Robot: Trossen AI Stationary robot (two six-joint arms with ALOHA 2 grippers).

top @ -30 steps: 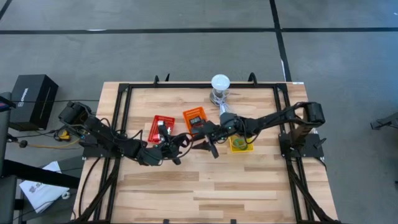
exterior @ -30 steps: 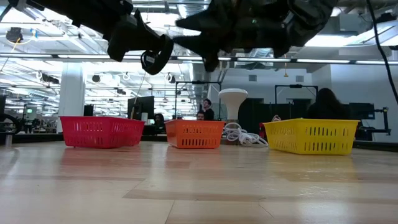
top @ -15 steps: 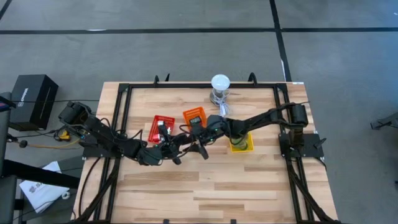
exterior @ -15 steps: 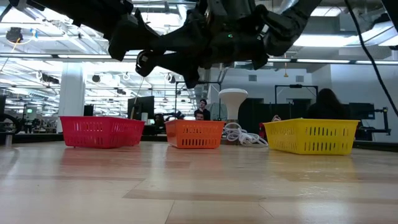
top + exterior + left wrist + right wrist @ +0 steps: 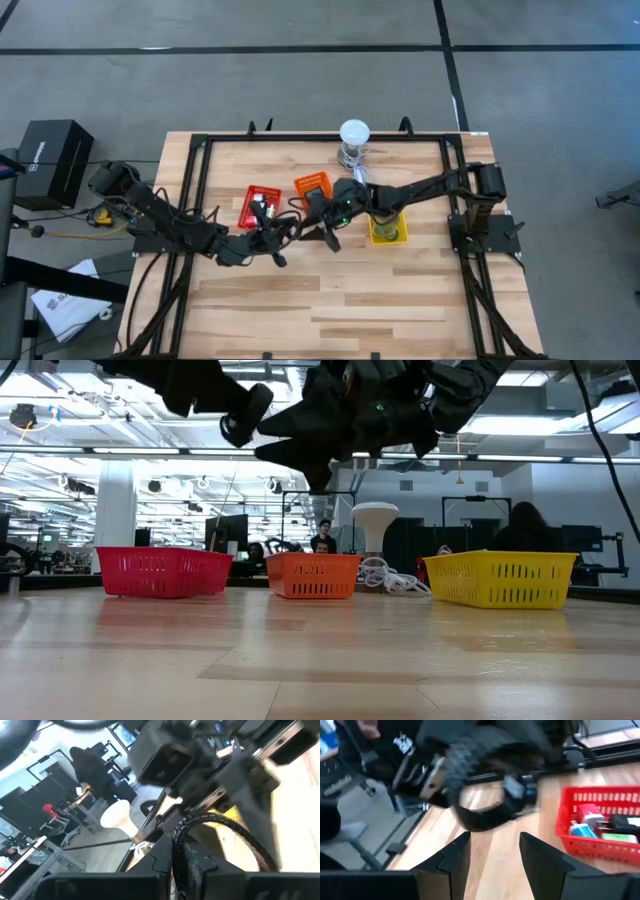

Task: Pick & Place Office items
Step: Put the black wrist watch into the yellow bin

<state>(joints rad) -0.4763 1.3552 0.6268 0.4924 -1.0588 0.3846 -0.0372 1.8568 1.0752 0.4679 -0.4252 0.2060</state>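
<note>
My left gripper (image 5: pixel 277 240) hovers above the table's middle, near the red basket (image 5: pixel 262 205), shut on a black band ring (image 5: pixel 480 817). That ring also loops out in front of the left wrist camera (image 5: pixel 225 832). My right gripper (image 5: pixel 322 232) is open and close beside it, fingers (image 5: pixel 455 857) pointing at the ring without touching it. In the low view both grippers hang high over the wood, left (image 5: pixel 245 420) and right (image 5: pixel 300 445). The red basket (image 5: pixel 600 827) holds red, blue, black and green bits. The yellow basket (image 5: pixel 387 228) holds a green ring. My left gripper pinches the black band ring at one side of its loop (image 5: pixel 512 802), between its two fingers. The ring is lifted clear of the table, and its free loop (image 5: pixel 470 820) sticks out toward my right gripper. The exact spot of contact is blurred.
Three mesh baskets stand in a row: red, orange (image 5: pixel 312 187) and yellow. A white-domed lamp (image 5: pixel 353 132) with a coiled cable stands at the far edge. Black frame rails (image 5: pixel 195 200) run along the table's sides. Bare wood lies toward the near edge. People sit in the room behind.
My right gripper has moved toward the table's left, away from the yellow basket and up to my left gripper. My left gripper has risen with the black band ring. The baskets have stayed in place.
</note>
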